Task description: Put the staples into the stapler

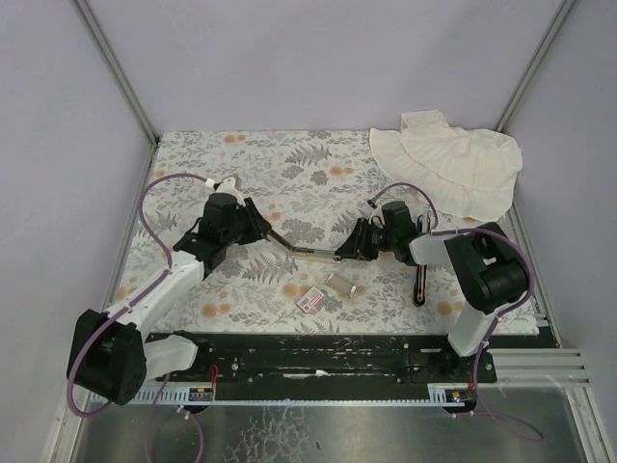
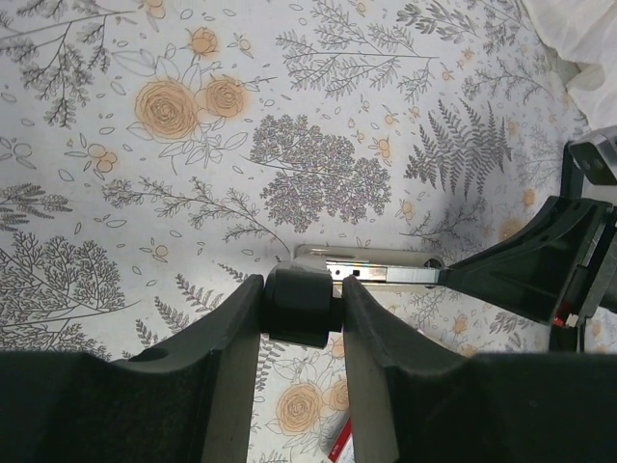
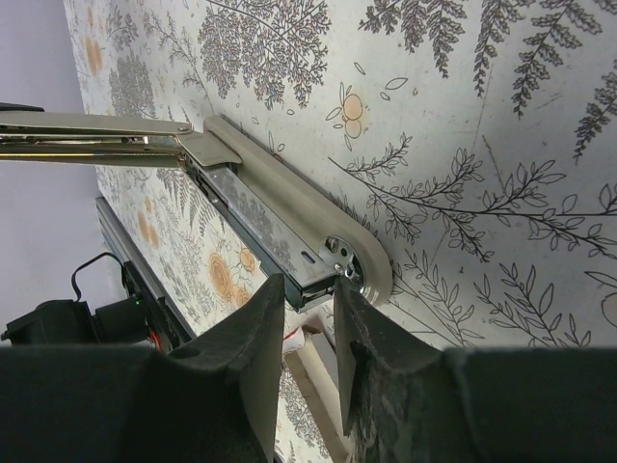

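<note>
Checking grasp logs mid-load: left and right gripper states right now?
Left gripper: closed on the black end of the stapler.
Right gripper: closed on the stapler's other, beige end.

The stapler point(image 1: 310, 253) is swung fully open into one long, thin line, left of the white cloth point(image 1: 453, 169) and nearer the arms. Its beige base and bare metal channel point(image 3: 280, 227) point toward the cloth, and its slim upper arm points away. The left gripper point(image 1: 258, 224) clamps the far end and the right gripper point(image 1: 359, 243) pinches the end nearer the cloth. Whether a strip sits in the channel cannot be told. The staples box lies in two pieces nearer still: a pink-red-labelled piece point(image 1: 309, 301) and, just beside it on the cloth's side, a plain pale piece point(image 1: 339, 285).
</note>
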{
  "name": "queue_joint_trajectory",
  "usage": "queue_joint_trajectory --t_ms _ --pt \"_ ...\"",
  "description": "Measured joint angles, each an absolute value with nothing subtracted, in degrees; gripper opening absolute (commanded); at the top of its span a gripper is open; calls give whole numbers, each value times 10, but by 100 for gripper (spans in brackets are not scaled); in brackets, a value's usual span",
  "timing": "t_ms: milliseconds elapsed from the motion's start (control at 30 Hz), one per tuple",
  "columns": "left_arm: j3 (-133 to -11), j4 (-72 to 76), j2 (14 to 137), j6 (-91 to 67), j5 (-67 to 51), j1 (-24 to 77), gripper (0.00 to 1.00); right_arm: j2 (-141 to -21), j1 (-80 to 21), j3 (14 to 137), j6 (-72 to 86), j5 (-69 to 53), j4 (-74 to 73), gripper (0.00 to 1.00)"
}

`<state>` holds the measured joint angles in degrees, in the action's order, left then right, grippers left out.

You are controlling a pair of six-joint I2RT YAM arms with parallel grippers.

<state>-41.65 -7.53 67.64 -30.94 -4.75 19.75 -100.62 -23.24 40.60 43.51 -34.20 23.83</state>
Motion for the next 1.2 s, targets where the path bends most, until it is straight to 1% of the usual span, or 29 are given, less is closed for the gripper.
queue_joint_trajectory --t_ms 100,167,367,600,900,1067,1200 --pt "-432 -90 678 -301 -16 224 26 -1013 -232 406 436 -345 244 31" --pt "-448 -105 683 -294 11 247 31 -1014 -232 406 436 -346 245 31" --pt "-507 -141 724 -282 92 315 43 -1014 -232 406 436 -345 245 30" --pt "-568 -151 784 -284 136 387 48 -1014 -233 407 436 -346 249 30" --pt "-599 -158 825 -282 160 415 54 -1014 -237 410 435 -346 252 30" --pt "-600 -154 835 -270 143 416 62 -1014 -237 410 432 -348 252 30" --pt "-607 -152 855 -258 114 416 70 -1014 -237 411 426 -351 252 30"
